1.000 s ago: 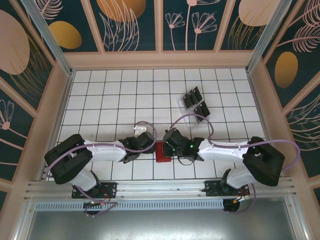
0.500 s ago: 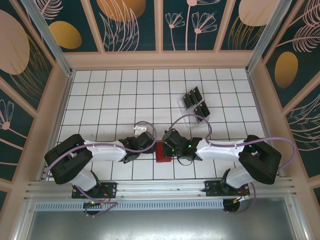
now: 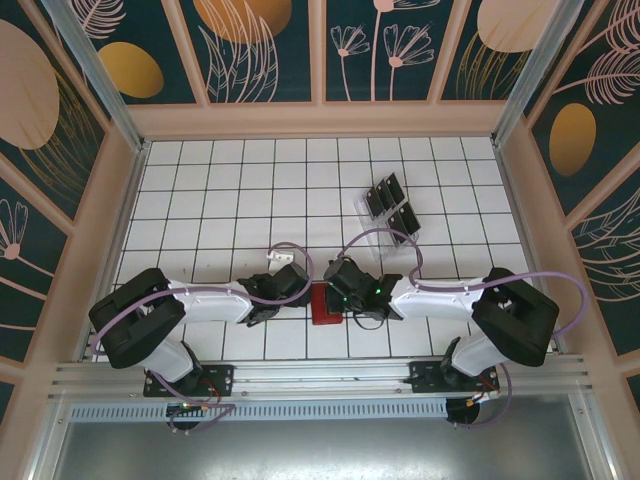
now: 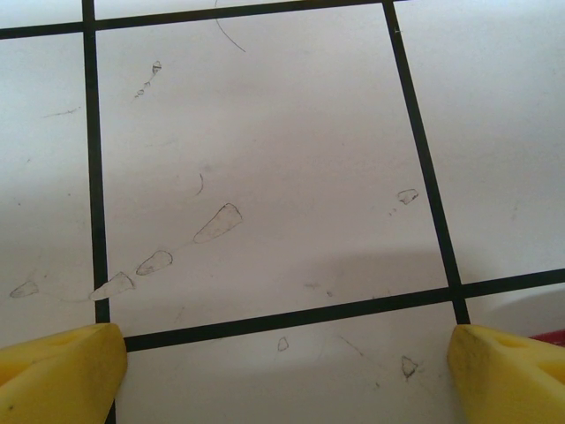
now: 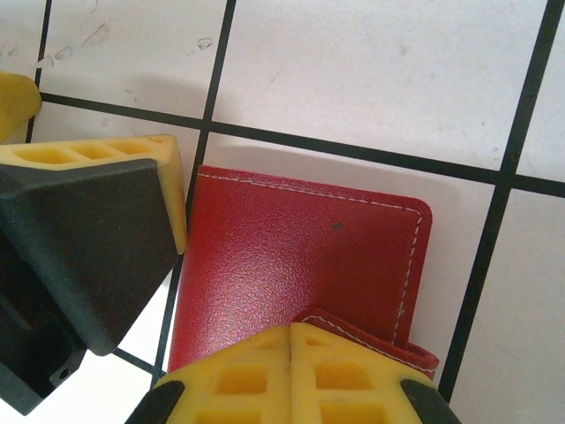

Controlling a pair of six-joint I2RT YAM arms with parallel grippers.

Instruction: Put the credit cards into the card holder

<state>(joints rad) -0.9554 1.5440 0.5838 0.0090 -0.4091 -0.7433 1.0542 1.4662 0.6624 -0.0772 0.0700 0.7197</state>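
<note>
- Two claws are flanking the card holder (image 3: 322, 305) in the overhead view. The left claw (image 3: 295, 293) is sitting at its 9 o'clock. The right claw (image 3: 338, 296) is at its 3 o'clock, partly covering that side.
- The card holder, red and closed, is lying flat on the white gridded surface (image 3: 220, 190), near the 6 o'clock edge and between the two arm bases.
- In the right wrist view the right claw (image 5: 291, 336) is clenched, its two yellow fingers (image 5: 238, 380) pressing together with no gap. It is hanging over the card holder (image 5: 300, 247) at the stitched tab (image 5: 371, 331). Whether the tab is being pinched I cannot tell.
- In that same view one yellow finger (image 5: 106, 155) of the left claw is sitting just beside the card holder's 9 o'clock edge. Contact cannot be told.
- In the left wrist view the left claw (image 4: 282, 375) is released. Its yellow fingertips (image 4: 57, 371) are standing wide apart at the 7 and 5 o'clock corners, with bare surface (image 4: 265, 132) between them. A sliver of red is showing by the 5 o'clock tip.
- The credit cards (image 3: 385, 196), all black, are sitting in two rows in a clear tray (image 3: 362, 212). The tray is at 1 o'clock from the card holder and well apart from it.
- A small white piece (image 3: 278, 257) is lying at 11 o'clock from the left claw.
</note>
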